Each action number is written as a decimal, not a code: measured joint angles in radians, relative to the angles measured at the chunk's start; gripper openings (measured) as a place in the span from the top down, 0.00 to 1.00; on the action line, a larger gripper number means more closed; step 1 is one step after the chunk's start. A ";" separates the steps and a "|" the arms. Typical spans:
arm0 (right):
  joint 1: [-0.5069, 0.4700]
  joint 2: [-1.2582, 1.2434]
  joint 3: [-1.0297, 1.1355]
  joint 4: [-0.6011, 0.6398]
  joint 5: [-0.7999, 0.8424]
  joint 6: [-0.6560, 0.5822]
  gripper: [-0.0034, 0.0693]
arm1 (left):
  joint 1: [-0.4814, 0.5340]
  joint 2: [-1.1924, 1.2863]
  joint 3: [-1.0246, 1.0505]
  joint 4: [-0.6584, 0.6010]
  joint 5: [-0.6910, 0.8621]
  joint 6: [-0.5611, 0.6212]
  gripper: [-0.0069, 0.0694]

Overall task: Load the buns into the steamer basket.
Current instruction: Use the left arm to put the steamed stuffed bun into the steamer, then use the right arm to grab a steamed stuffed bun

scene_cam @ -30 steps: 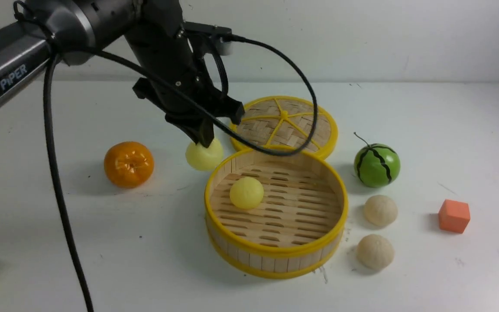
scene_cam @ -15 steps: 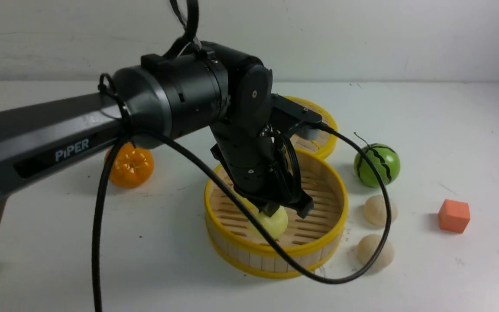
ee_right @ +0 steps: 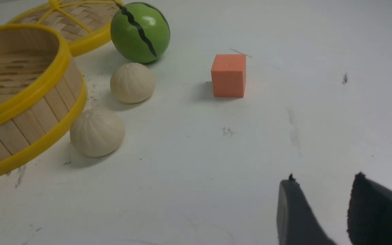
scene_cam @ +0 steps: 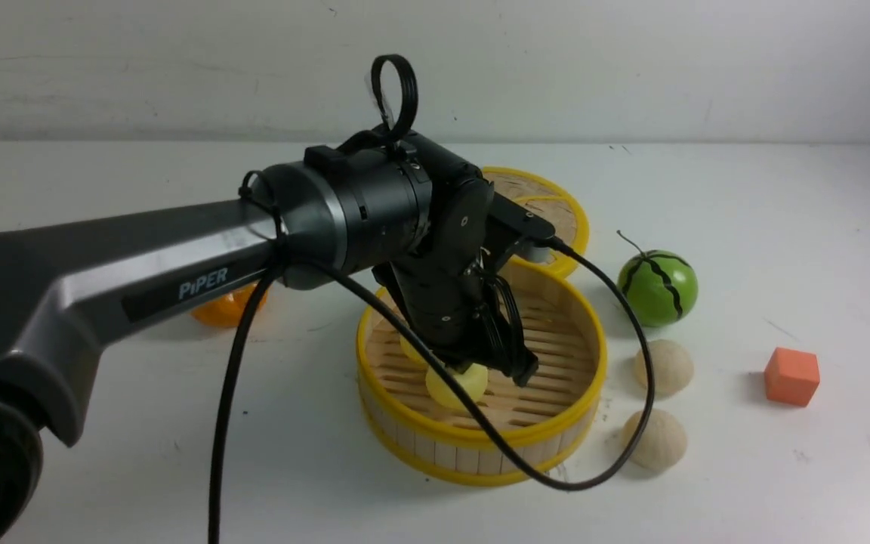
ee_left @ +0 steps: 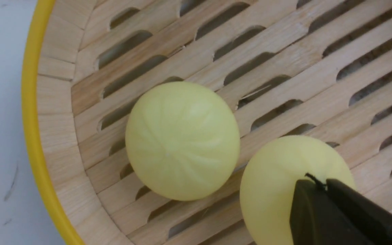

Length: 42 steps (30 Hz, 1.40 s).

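We see our left jaws closed, pinching the top of a pale yellow pleated bun (ee_left: 267,190). It sits on the slatted floor of the round bamboo steamer basket (ee_left: 29,119), beside its yellow twin (ee_left: 182,139). Our right jaws stand open.

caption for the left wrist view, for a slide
Left end effector shut on a pale yellow bun beside another bun in the steamer basket

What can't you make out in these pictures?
- Orange: front view, upper part behind the left arm.
- Lid: front view, left part behind the arm's wrist.
- Farther yellow bun: front view, only a sliver shows beside the left gripper.
- Nearer yellow bun: left wrist view, cut by the lower edge; contact with the steamer basket floor unclear.
- Right gripper: right wrist view, only fingertips show; rest cut off.
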 joint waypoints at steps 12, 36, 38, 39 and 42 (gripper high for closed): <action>0.000 0.000 0.000 0.000 0.000 0.000 0.62 | 0.000 0.007 0.000 -0.002 0.042 -0.028 0.49; 0.000 0.000 0.000 0.000 0.000 0.000 0.62 | 0.000 -1.215 1.022 -0.268 -0.567 -0.062 0.93; 0.000 0.000 0.000 0.000 0.000 0.000 0.62 | 0.000 -1.317 1.153 -0.291 -0.666 -0.063 0.93; 0.000 0.000 0.000 0.000 0.000 0.000 0.62 | 0.000 -1.346 1.188 -0.293 -0.705 -0.063 0.93; 0.000 0.000 0.000 0.000 0.000 0.000 0.62 | 0.000 -1.412 1.278 -0.299 -0.780 -0.063 0.93</action>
